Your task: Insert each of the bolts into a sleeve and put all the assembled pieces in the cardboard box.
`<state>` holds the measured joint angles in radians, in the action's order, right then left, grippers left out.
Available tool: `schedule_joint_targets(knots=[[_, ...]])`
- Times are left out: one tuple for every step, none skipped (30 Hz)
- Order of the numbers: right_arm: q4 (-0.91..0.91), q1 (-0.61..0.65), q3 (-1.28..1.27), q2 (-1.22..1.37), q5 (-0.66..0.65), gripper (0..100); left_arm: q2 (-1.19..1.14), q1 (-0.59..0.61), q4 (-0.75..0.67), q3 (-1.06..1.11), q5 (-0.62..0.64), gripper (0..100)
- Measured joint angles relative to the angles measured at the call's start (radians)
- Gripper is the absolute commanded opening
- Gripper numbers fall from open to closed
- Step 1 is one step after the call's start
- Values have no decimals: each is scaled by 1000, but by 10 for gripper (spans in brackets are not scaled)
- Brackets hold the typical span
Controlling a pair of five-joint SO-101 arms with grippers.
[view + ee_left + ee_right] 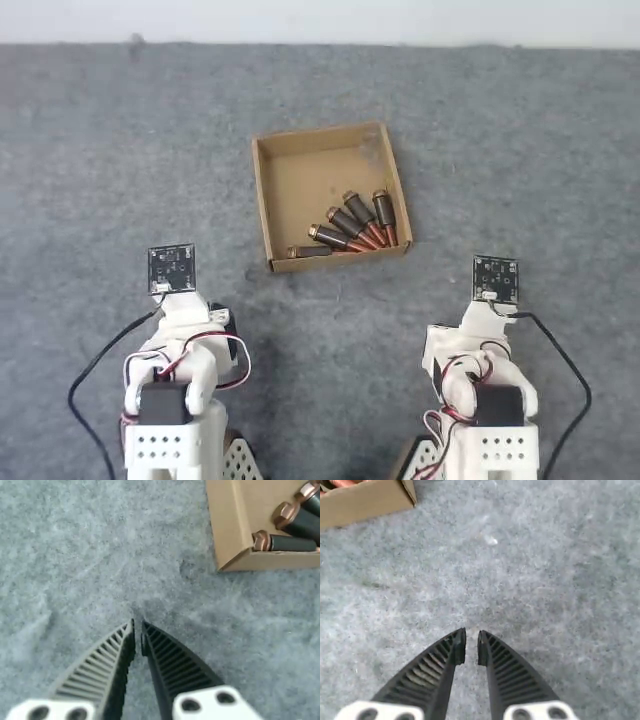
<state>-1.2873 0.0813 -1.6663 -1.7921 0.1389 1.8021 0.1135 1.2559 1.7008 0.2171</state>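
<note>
Grey, felt-like fabric covers the worktop (pixel 520 150). The cardboard box (pixel 262 190) stands open on it, midway between the two arms and ahead of them. Five assembled pieces (pixel 350 222), dark sleeves with copper-coloured bolts, lie inside. Four are fanned in the near corner on the right arm's side, and one (pixel 310 251) lies along the near wall. That is the part of the box closest to both arms, which I judge the easiest place to set pieces down.

The left claw (pixel 138 630) is pressed almost together and grips nothing. It hangs over bare fabric beside the box corner. The right claw (pixel 471 641) is likewise nearly pressed together and unladen.

Both arms sit folded near their bases. With every visible bolt sleeved and boxed, the task appears complete.
</note>
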Motion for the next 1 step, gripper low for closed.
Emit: schedule_joint_targets(knots=[[0,0,0,0,0,38,0,0,0,0,0,23]])
